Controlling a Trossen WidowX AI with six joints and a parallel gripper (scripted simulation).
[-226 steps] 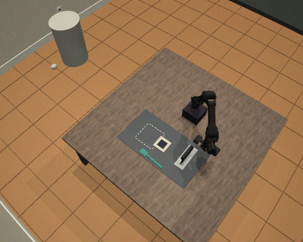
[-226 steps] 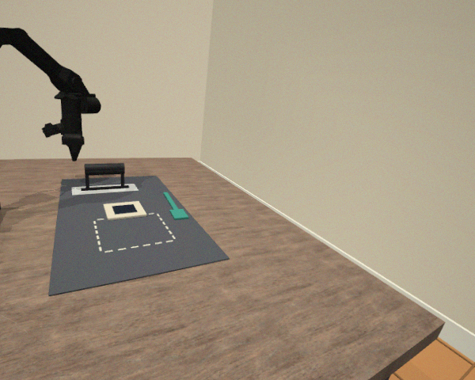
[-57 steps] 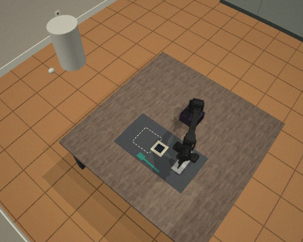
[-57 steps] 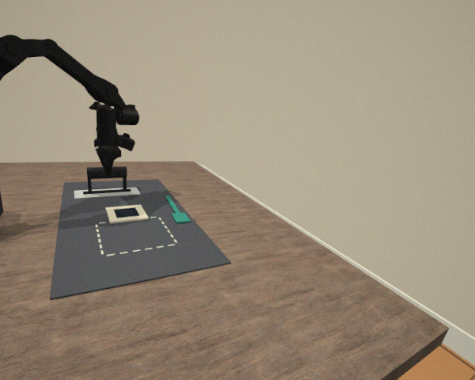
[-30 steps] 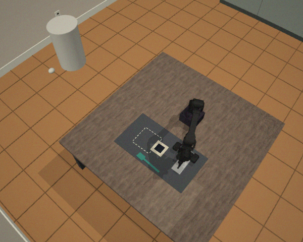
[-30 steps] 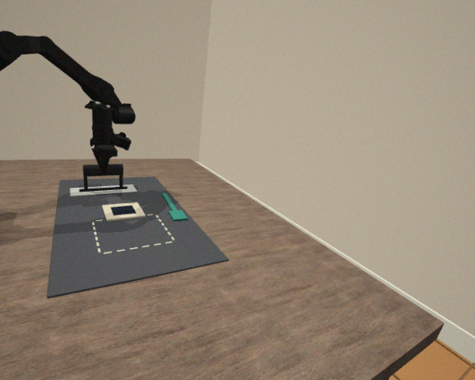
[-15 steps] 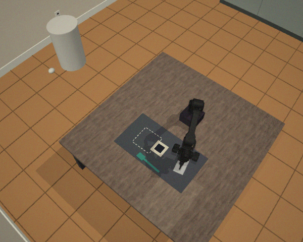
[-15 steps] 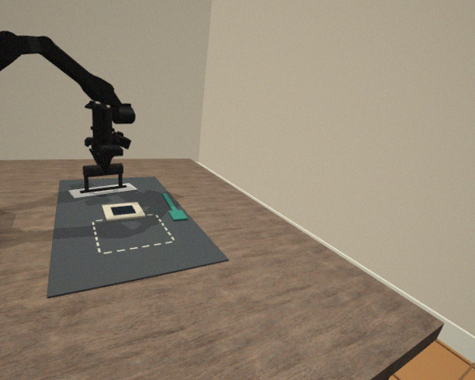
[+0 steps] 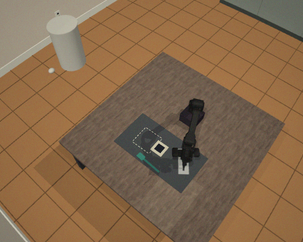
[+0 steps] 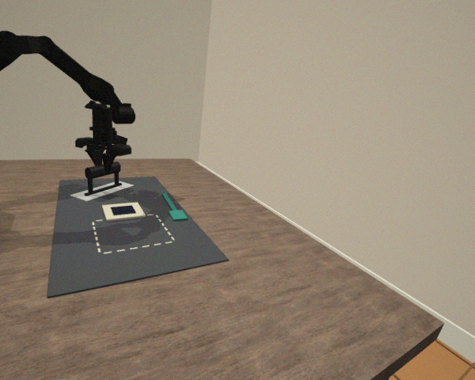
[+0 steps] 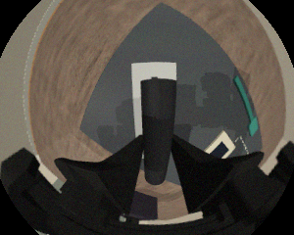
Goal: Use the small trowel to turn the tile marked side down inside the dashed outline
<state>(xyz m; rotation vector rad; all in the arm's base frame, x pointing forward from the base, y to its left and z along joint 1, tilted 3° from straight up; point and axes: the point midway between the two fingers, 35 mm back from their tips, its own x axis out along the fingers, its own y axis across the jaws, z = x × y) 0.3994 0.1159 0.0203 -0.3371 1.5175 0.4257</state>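
Note:
The small trowel [image 9: 186,171] [image 10: 82,196] [image 11: 154,70] has a flat light-grey blade and a black bar handle on two posts. My gripper [image 10: 102,165] [image 11: 156,137] is shut on its handle from above. The blade lies level on or just above the mat [image 9: 124,140] [image 10: 74,261]; I cannot tell which. The tile [image 9: 159,147] [image 10: 123,210] [image 11: 219,148] is cream with a dark square, marked side up, flat on the mat. It lies mostly outside the dashed outline [image 9: 146,127] [image 10: 133,248], across its side nearer the trowel. In the top view the arm hides the fingertips and handle.
A green flat-headed tool [image 9: 140,156] [image 10: 178,214] [image 11: 253,127] lies along the mat's long edge, beside the tile and outline. The dark arm base [image 9: 187,117] stands on the wooden table [image 9: 156,85] [image 10: 245,310] beyond the opposite long edge.

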